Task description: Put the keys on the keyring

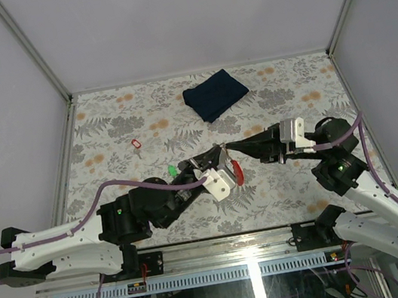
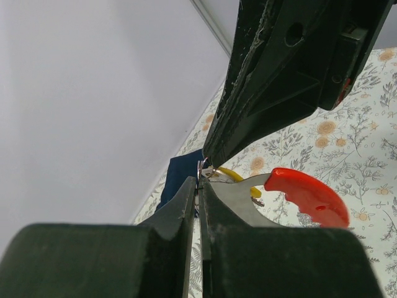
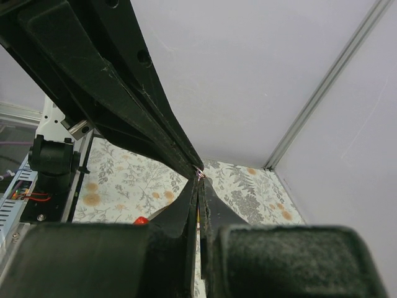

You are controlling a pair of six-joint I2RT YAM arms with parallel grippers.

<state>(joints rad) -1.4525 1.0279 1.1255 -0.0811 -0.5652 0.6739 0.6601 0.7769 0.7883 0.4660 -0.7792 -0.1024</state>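
Observation:
My left gripper [image 1: 217, 150] and right gripper [image 1: 226, 148] meet tip to tip above the middle of the table. Both are shut on the thin silvery keyring [image 2: 203, 166], which shows as a small loop [image 3: 200, 174] between the two sets of tips. The ring's red tag [image 2: 307, 195] hangs from a grey metal plate beside my left fingers [image 2: 214, 205] and also shows from above [image 1: 238, 171]. A yellow-headed key [image 2: 239, 176] hangs at the ring just behind that plate. The green-headed key [image 1: 173, 169] lies on the table beside the left arm.
A folded dark blue cloth [image 1: 214, 93] lies at the back of the floral table [image 1: 289, 95]. A small red item [image 1: 135, 143] sits to the left. White walls with metal corner posts close in the table on three sides.

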